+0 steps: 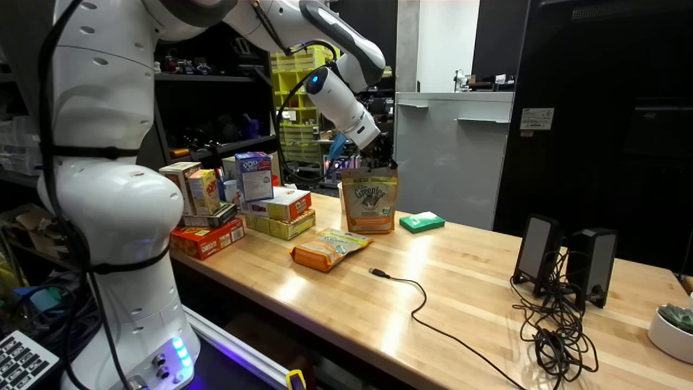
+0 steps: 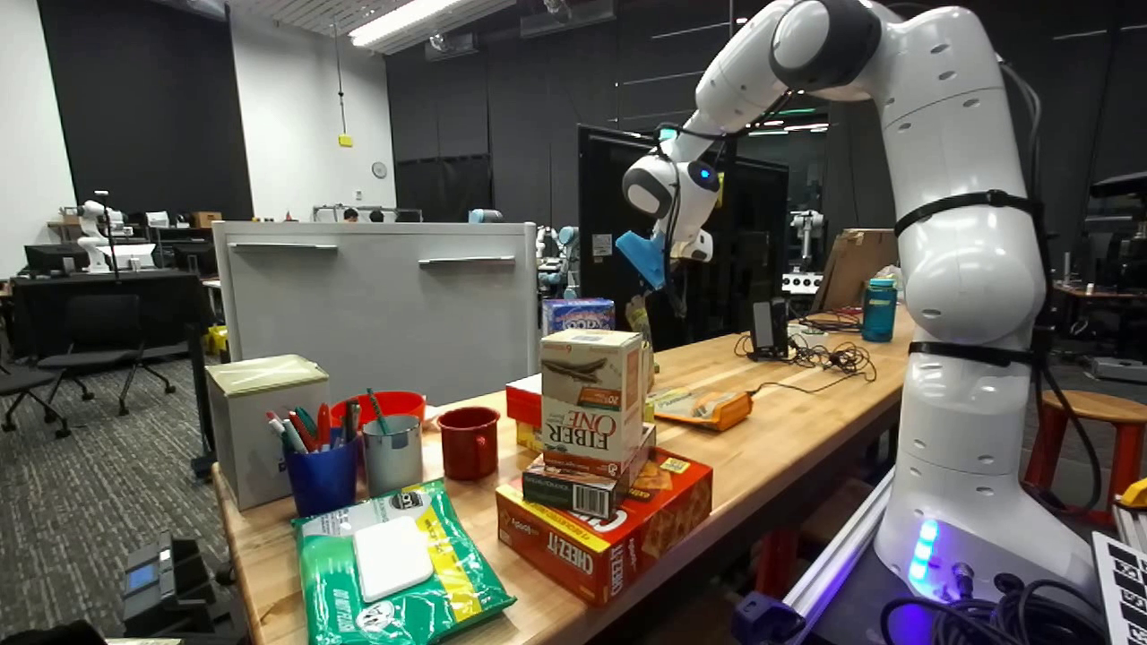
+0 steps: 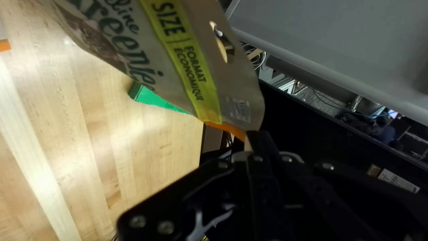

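My bench (image 1: 465, 281): glossy pale wood. Orange pouch (image 1: 326, 253) lies flat on it. Just beside that pouch, black USB plug (image 1: 380, 273). Near pouch: yellow box (image 1: 279, 227), green box (image 1: 422, 223), red Cheez-It box (image 1: 210, 240). Well apart from pouch I've got two speakers (image 1: 598, 265), white planter (image 1: 670, 336), metal cup (image 2: 392, 461), blue pen cup (image 2: 323, 482), green packet (image 2: 473, 578), teal bottle (image 2: 879, 315).

Gripper (image 2: 679, 308) points down, details dark; orange pouch (image 2: 708, 408) lies flat on table (image 2: 793, 403); Fiber One box (image 2: 587, 403) sits above Cheez-It box (image 2: 618, 548).
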